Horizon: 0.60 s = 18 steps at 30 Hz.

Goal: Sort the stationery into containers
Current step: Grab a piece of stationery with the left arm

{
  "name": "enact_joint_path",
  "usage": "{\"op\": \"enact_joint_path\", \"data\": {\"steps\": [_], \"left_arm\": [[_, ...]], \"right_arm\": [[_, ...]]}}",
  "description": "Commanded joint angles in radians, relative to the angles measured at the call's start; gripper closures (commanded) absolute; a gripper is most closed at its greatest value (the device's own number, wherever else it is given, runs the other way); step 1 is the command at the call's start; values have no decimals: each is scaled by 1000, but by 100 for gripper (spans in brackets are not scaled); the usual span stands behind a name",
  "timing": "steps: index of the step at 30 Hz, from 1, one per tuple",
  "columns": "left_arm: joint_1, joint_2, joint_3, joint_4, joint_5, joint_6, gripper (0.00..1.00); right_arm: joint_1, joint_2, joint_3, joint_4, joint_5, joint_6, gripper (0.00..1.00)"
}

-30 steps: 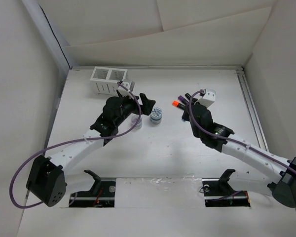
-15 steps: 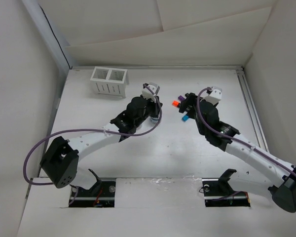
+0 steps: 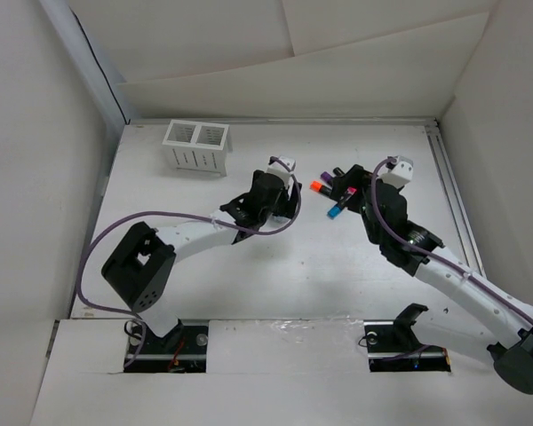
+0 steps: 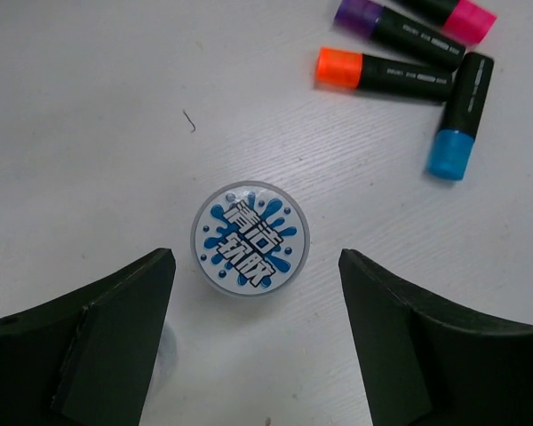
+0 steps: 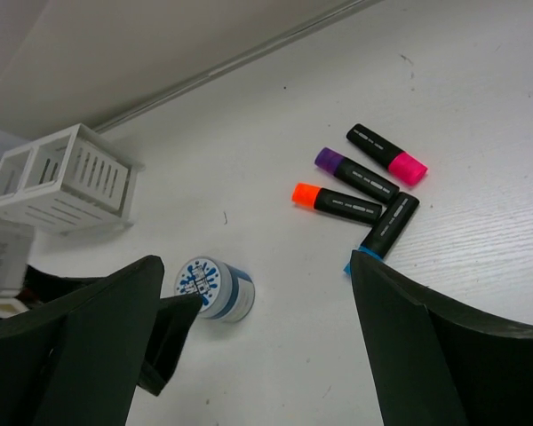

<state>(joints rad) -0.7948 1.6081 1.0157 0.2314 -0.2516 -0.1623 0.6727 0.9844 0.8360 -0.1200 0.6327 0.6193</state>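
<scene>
Stationery all lies out on the white table, as far as I can see, and none of it has reached the white slotted organiser, which stands at the far left corner, well apart from everything else. From above, both of its square compartments look bare, though that view is small. The blue-and-white roll sits upright near the middle of the table. The left gripper hangs over it with its jaws apart, one on each side of the roll and neither touching it. A pale, glassy bit shows at the edge of one finger, too hidden to name. Just beyond the roll is a loose cluster of four highlighters, the orange-capped one, the purple-capped one, the pink-capped one and the blue-capped one, all lying flat. The right gripper hovers near that cluster, its jaws wide apart and nothing between them. So I judge the sorting hardly begun. Every piece is yet to be lifted and carried across to a compartment, and the roll looks like the first candidate.
</scene>
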Motion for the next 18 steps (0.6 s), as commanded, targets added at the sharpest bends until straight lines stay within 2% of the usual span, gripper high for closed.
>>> {"op": "enact_joint_path", "data": {"steps": [1,18], "left_arm": [[-6,25,50,-37,-14,9,28],[-6,160,118,-86,-46,9,27]], "right_arm": [[-13,-4,3,16,-24,10,8],[-13,5,3,25,-64,-9,3]]}}
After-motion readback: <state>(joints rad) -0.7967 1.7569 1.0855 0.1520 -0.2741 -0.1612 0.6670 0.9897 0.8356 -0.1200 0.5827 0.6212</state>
